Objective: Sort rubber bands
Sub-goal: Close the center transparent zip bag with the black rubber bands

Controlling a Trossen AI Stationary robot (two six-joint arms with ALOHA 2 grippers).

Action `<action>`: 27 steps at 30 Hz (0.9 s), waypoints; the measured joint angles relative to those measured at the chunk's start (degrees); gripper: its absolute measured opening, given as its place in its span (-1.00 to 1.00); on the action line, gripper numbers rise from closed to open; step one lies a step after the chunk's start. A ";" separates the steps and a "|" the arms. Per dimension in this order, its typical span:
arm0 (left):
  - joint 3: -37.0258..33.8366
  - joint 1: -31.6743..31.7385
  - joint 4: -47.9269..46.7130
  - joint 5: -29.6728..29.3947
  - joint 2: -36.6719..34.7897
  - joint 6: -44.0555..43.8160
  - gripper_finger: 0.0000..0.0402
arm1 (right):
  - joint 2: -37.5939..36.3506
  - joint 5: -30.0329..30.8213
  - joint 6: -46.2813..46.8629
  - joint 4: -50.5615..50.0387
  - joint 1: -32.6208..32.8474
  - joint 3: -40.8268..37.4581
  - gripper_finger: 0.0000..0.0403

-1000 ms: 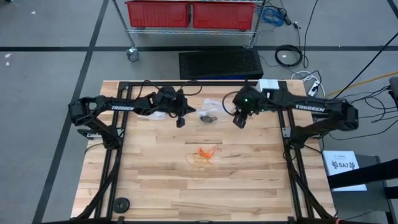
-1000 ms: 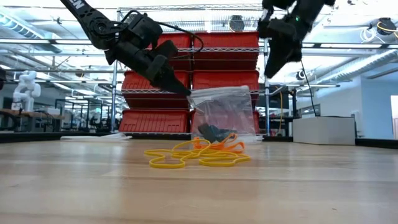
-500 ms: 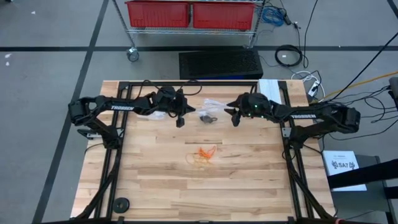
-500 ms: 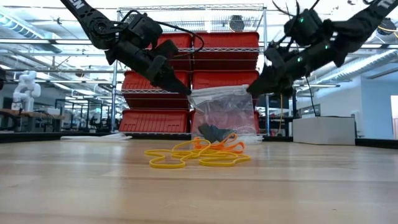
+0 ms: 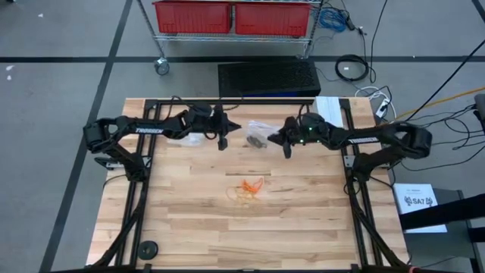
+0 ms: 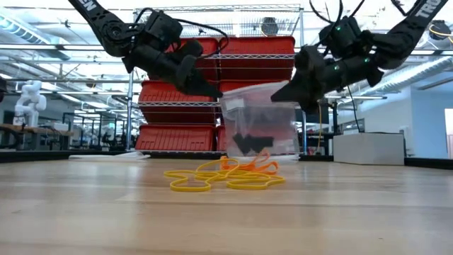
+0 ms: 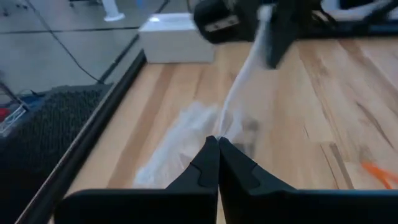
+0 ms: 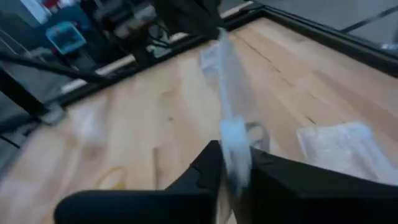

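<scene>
Bands: a loose heap of orange and yellow loops (image 5: 248,189) lies on the table's middle, well apart from both grippers; in the low view the heap (image 6: 226,173) sits in front of the bag, orange loops on top and yellow ones spread to the sides.
Black bands: a dark clump (image 6: 249,144) hangs in the bottom of the bag; from above it shows as a dark patch (image 5: 256,140) between the two grippers.
Bag: clear plastic (image 6: 258,113), lifted off the wood and stretched between the two grippers near the table's far edge; its top edge runs from one gripper to the other.
Left gripper: (image 5: 222,141) at the bag's left top corner; jaws pressed together, pinching the plastic. Its wrist view shows the two fingers (image 7: 208,163) closed tight, with the film (image 7: 239,106) running from their tips toward the other gripper.
Right gripper: (image 5: 286,148) at the bag's right top corner; jaws closed on the plastic. In its wrist view the film (image 8: 229,93) rises from between the fingers (image 8: 208,165) toward the left gripper.
Second bag: an empty clear one (image 8: 339,143) lies flat on the wood near the held bag.
Table: pale wood planks (image 5: 189,220) in a black frame.
Behind: red bins (image 6: 248,92) on a wire rack.
</scene>
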 joint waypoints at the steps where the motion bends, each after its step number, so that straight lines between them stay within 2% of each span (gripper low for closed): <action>1: 0.00 0.30 0.40 0.00 0.00 -0.19 -0.95 | -1.56 -0.57 1.29 -1.20 0.00 0.02 -0.98; 8: 0.02 2.60 1.39 0.77 -0.70 -0.24 -0.66 | -18.49 -1.14 12.54 -18.85 2.28 0.05 -1.00; 14: 0.07 4.54 2.07 4.76 -0.79 -1.81 -0.50 | -29.54 3.54 22.45 -28.92 7.67 0.07 -1.00; 22: 0.07 7.46 1.10 5.71 -0.79 -3.30 -0.48 | -35.07 7.42 41.69 -34.70 18.55 0.09 -1.00; 27: 0.07 8.18 0.70 8.77 -0.79 -4.79 -0.48 | -35.00 11.81 49.24 -46.95 24.76 0.13 -1.00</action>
